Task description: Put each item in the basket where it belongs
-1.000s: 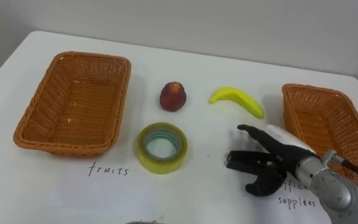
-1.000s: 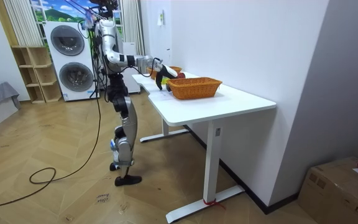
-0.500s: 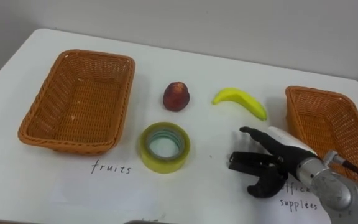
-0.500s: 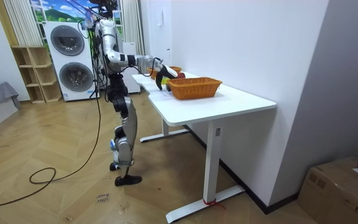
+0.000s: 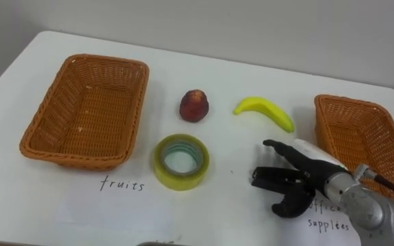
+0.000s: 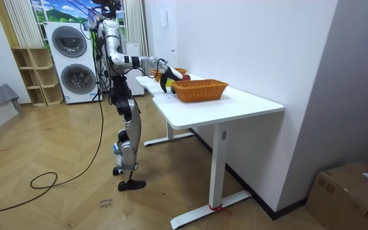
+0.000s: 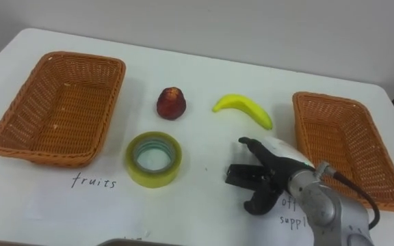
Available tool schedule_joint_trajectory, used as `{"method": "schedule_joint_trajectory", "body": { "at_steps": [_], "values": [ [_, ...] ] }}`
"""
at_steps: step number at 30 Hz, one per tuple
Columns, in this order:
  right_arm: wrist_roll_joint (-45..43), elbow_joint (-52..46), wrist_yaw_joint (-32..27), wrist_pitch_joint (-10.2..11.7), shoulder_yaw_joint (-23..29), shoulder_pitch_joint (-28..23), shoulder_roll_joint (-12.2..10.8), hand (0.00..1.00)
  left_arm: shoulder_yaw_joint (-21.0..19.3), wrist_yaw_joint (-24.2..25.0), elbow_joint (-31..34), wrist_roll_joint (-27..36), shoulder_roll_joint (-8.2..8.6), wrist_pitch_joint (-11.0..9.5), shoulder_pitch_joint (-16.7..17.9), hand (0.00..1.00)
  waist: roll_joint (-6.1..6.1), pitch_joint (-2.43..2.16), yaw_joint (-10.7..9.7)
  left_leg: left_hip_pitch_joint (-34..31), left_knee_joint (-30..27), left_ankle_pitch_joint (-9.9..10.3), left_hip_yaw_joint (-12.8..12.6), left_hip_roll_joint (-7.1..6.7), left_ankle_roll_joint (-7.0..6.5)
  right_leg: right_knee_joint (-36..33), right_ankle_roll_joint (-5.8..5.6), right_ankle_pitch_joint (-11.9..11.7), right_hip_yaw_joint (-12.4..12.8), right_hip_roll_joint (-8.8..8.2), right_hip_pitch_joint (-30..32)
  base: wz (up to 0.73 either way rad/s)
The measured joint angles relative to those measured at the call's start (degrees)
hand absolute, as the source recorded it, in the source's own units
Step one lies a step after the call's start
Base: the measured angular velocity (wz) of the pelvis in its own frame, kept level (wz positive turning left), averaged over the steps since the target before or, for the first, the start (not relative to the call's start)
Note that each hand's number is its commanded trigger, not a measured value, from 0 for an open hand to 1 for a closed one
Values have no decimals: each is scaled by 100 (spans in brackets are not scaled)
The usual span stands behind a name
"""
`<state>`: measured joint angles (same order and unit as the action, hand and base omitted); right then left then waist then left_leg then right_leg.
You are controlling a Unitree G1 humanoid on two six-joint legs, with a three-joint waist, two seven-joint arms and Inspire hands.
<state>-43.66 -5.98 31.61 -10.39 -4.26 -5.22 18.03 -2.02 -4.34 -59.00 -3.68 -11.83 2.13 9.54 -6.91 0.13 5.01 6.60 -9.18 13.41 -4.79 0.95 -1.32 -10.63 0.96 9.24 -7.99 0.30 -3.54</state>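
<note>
A red apple [image 5: 193,105] and a yellow banana [image 5: 265,111] lie at the middle of the white table [image 5: 231,75]. In front of the apple rests a yellow-green roll of tape [image 5: 180,161]. An empty wicker basket [image 5: 84,112] on the left has the label "fruits" on the table in front of it. A second empty wicker basket [image 5: 361,140] stands at the right. My right hand [image 5: 294,179] hovers low over the table, in front of the banana and right of the tape. Its fingers are spread and loosely bent, holding nothing.
A handwritten label for office supplies [image 5: 327,217] lies partly under my right forearm. In the room view I stand at the table's long side, right arm stretched over it [image 6: 161,70], with washing machines [image 6: 75,61] behind me.
The view shifted slightly between the earliest frame and now; the things on the table have not moved. My right hand has stayed in the same place and pose.
</note>
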Motion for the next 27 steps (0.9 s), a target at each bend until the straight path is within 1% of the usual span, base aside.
{"method": "schedule_joint_trajectory", "body": {
  "at_steps": [4, 7, 11, 17, 22, 23, 24, 25, 27],
  "values": [
    [-14, 20, 191, -69, -24, 61, -1, 0, 1, 0, 5, 191, 21, 0, -13, 0, 1, 0, 22, 6, -16, -1, -3, -16, -1, 1, 0, 0, 11, -7, -11, 0],
    [-176, 32, 284, -100, -88, 116, -1, 0, 2, 0, 6, 191, 27, 0, -15, 0, 1, 0, 22, 8, -17, -1, -8, -17, -1, 1, 0, 0, 7, -8, -11, 0],
    [-364, 27, 423, -218, -201, 187, -4, 0, 9, -3, 6, 189, 24, 7, -13, 0, 1, 1, 34, 11, -10, -1, 5, -12, -1, 0, 3, -2, -5, -4, -20, 0],
    [-409, 21, 484, -343, -262, 196, -6, 0, 9, -9, 12, 188, 20, 31, -13, 0, -10, -6, 41, 13, -3, -1, 8, -14, -1, -2, 4, -13, -7, -5, -27, 0],
    [-411, 36, 486, -342, -267, 199, -47, 0, 12, -9, 13, 187, 2, 31, -12, 0, -27, 0, 52, 13, -9, -1, 7, -14, -1, -1, 3, -25, -8, -5, -29, 0],
    [-411, 41, 486, -342, -268, 199, -49, 3, 12, -9, 13, 187, 0, 31, -12, 0, -29, 1, 53, 13, -8, 0, 7, -14, -2, 0, 2, -29, -9, -4, -29, 0],
    [-411, 42, 486, -342, -268, 199, -49, 53, 12, -9, 13, 188, -2, 31, -12, 0, -31, 1, 54, 12, -8, 0, 7, -14, -2, 0, 2, -30, -8, -4, -29, 0],
    [-412, 45, 486, -343, -268, 199, -49, 100, 13, -9, 13, 187, -3, 31, -12, 0, -34, 2, 54, 12, -8, 0, 7, -14, -2, 0, 1, -31, -9, -5, -28, 0],
    [-412, 50, 486, -343, -270, 199, -50, 100, 14, -9, 13, 187, -10, 31, -12, 0, -43, 4, 58, 12, -8, 0, 7, -14, -2, 0, 1, -32, -8, -4, -28, 0]
  ]
}}
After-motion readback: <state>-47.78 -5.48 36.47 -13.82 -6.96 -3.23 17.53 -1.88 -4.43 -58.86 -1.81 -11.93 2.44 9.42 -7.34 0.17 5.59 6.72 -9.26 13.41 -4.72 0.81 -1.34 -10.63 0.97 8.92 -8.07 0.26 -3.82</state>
